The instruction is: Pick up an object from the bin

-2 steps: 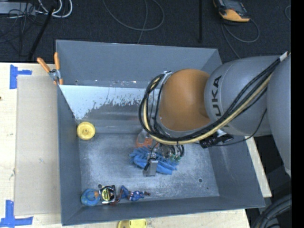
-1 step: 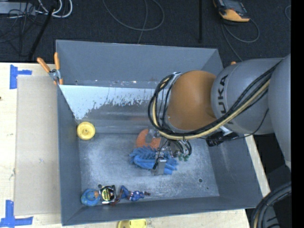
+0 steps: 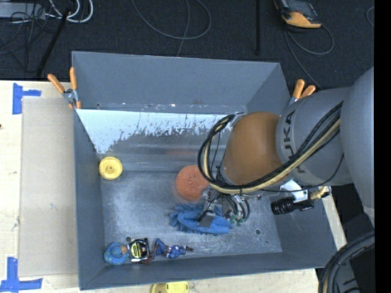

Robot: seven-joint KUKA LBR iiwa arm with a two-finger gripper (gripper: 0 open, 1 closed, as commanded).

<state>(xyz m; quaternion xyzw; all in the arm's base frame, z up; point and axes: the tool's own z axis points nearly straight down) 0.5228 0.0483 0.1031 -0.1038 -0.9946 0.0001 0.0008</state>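
Observation:
My gripper (image 3: 215,211) is low in the bin, right of its middle, with its fingers down on a crumpled blue cloth (image 3: 192,220). The cloth lies under and just left of the fingertips. An orange-red ball (image 3: 190,182) rests right behind the cloth, close to the gripper's left side. Whether the cloth is between the fingers is hidden by the arm's body.
A yellow round cap (image 3: 110,168) lies at the bin's left. Along the front wall sit a blue round thing (image 3: 114,253), a yellow and black tape measure (image 3: 139,249) and a small blue figure (image 3: 168,249). The arm and its cables cover the bin's right part.

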